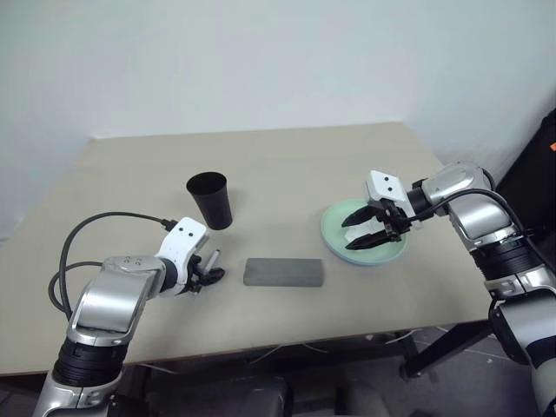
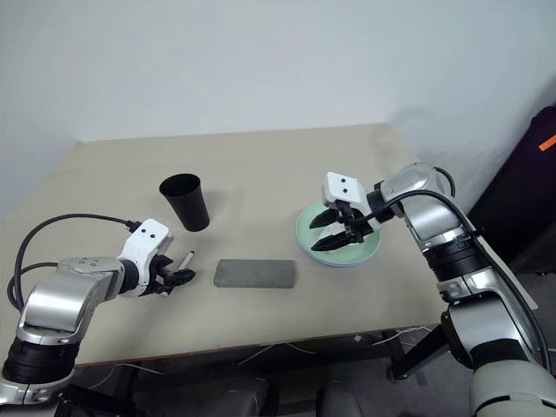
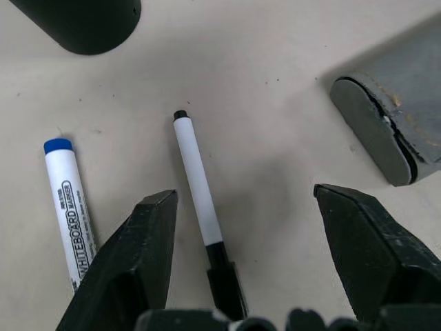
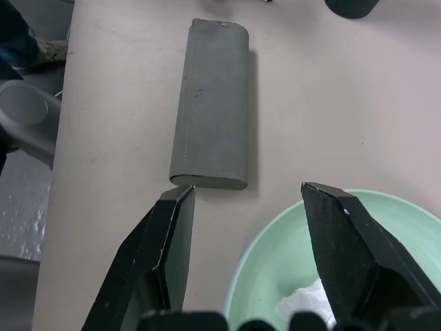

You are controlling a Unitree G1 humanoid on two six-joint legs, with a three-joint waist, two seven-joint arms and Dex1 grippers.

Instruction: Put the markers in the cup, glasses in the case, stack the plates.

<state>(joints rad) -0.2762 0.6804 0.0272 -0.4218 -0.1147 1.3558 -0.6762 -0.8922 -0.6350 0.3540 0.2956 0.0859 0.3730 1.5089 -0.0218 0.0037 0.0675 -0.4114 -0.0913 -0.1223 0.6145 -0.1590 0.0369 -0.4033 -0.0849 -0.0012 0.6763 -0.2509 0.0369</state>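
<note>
The white marker (image 3: pixel 196 179) with black ends lies on the table between the fingers of my open left gripper (image 3: pixel 244 196). The blue-capped marker (image 3: pixel 69 207) lies beside it, outside the fingers. The black cup (image 1: pixel 209 198) stands upright just behind them. The grey case (image 1: pixel 284 272) lies shut at the table's front middle. At the right sits the mint green plate (image 1: pixel 327 230), with a thin light blue edge showing under it. My right gripper (image 1: pixel 351 233) hangs open over that plate, holding nothing. The glasses are hidden.
A crumpled white tissue (image 4: pixel 303 303) lies in the green plate. The table's front edge runs close below the case and my left gripper (image 1: pixel 207 271). A dark object stands off the table's far right.
</note>
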